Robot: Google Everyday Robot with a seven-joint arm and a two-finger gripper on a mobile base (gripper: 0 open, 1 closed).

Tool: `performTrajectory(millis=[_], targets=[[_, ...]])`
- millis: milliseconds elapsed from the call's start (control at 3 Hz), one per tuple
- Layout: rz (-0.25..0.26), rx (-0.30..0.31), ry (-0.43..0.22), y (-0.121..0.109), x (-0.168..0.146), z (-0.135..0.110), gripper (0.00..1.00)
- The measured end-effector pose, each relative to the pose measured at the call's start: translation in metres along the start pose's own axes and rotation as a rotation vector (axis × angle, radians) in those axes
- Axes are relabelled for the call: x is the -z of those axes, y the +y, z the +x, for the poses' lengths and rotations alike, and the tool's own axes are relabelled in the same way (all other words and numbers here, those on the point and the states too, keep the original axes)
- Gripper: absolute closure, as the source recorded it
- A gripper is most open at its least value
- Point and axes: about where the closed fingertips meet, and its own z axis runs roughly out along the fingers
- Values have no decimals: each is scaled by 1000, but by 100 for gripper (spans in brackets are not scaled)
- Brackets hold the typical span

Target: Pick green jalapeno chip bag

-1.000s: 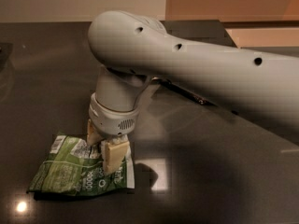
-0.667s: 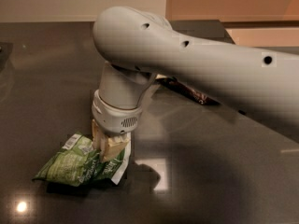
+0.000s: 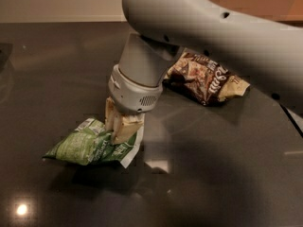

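Note:
The green jalapeno chip bag (image 3: 90,146) hangs crumpled and tilted from my gripper (image 3: 121,131), just above the dark table top, at the lower left of the camera view. Its white seam edge points down and to the right. My gripper's cream fingers (image 3: 127,127) are shut on the bag's right end. The grey arm comes down from the upper right and hides the top of the bag's gripped end.
A brown-and-cream chip bag (image 3: 204,77) lies on the dark glossy table (image 3: 227,174) behind the arm, to the right. A bright light reflection shows on the table at the lower left (image 3: 21,209).
The gripper has risen with the green bag held in it, lifting the bag's right end off the table. The arm has shifted up, uncovering the brown bag behind it.

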Motion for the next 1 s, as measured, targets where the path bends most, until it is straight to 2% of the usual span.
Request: performTrajectory(millis=[333, 667, 1000], targets=[[36, -4, -44, -8, 40, 7, 100], [102, 71, -100, -16, 114, -3, 100], [103, 71, -100, -16, 114, -3, 100]])
